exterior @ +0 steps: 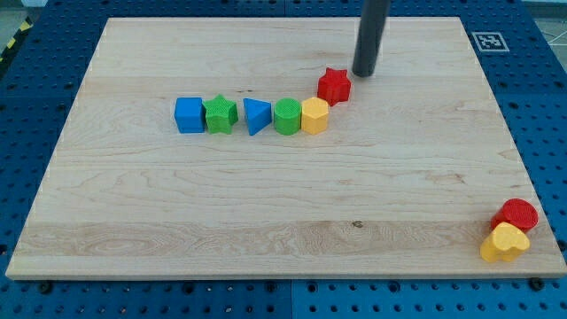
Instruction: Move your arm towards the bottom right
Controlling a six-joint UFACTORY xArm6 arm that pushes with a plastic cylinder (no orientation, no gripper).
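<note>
**Ana:** Up near the view's top, right of centre, my tip (364, 73) rests on the wooden surface (266, 204), just beside the red star block (334, 86) on its right. I can't tell whether they touch.

**Ben:** And the end effector's state?

**Ana:** It's only a straight dark rod: nothing on it opens or closes, and it has hold of nothing.

**Ben:** Which way lies the target?

**Ana:** The bottom right corner is down and to the view's right of my tip, well apart from it. That diagonal leads away from the star and from the row at its lower left: yellow block (314, 116), green round block (287, 117), blue triangular block (256, 116), green star block (220, 114), blue square block (189, 115).

**Ben:** Anything waiting in that corner?

**Ana:** A red round block (516, 215) with a yellow heart-like block (505, 242) touching it just below, both close to the surface's edge. I judge they could be shoved off if the tip travels fully into the corner.

**Ben:** Any containers?

**Ana:** None show; every block lies loose on the surface.
</note>
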